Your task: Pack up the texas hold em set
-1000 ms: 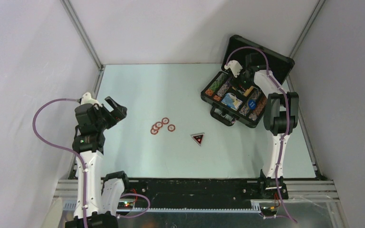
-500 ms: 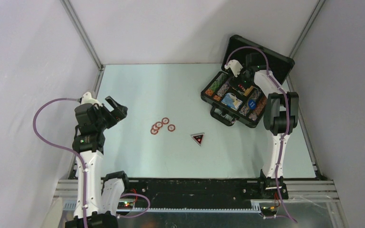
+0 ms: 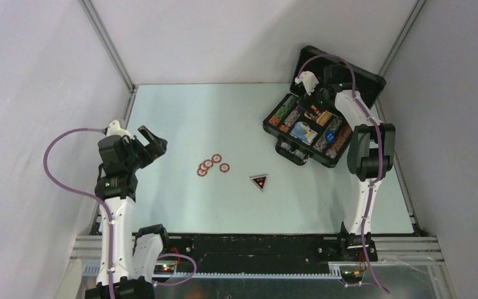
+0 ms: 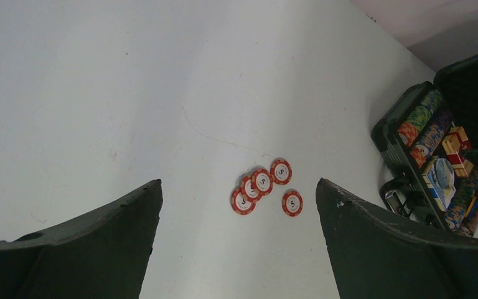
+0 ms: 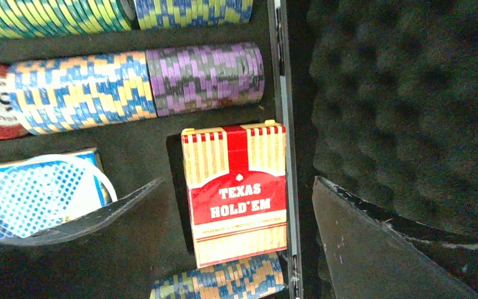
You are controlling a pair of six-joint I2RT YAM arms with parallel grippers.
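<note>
The left fingers (image 3: 151,142) hang spread wide and empty over the left edge of the worktop (image 3: 180,112). Nearest the arm bases among the loose pieces is the black triangular marker (image 3: 259,182), lying flat a little right of the middle. Just beyond it, toward the centre, are five small red-white chips (image 3: 211,165). Four of them overlap in a short line and the fifth lies just beside them.

The open case (image 3: 299,128) sits in the far right corner, its handle facing the middle and its foam-lined lid (image 3: 355,75) propped up behind. The right fingers (image 3: 318,103) hover over it, well apart and holding nothing. In the wrist view the red-white card box (image 5: 236,193) lies between them in its compartment against the hinge edge, with a gap showing on either side. The multicoloured chip rows (image 5: 137,87) fill the slots beside it, and a blue deck (image 5: 34,193) rests in the neighbouring slot.

The card box appears stowed, so the job looks partly done. The chips and marker are not yet packed and the lid is open. The next move probably falls to whichever arm reaches the chips. They are thin and lie flat, so the fingers must come down low and catch an edge. The overlapped ones may slide rather than lift.

The worktop is pale, matte and faintly scratched. Plain white walls (image 3: 243,37) close it in, with a metal frame (image 3: 109,47) at the corners.
</note>
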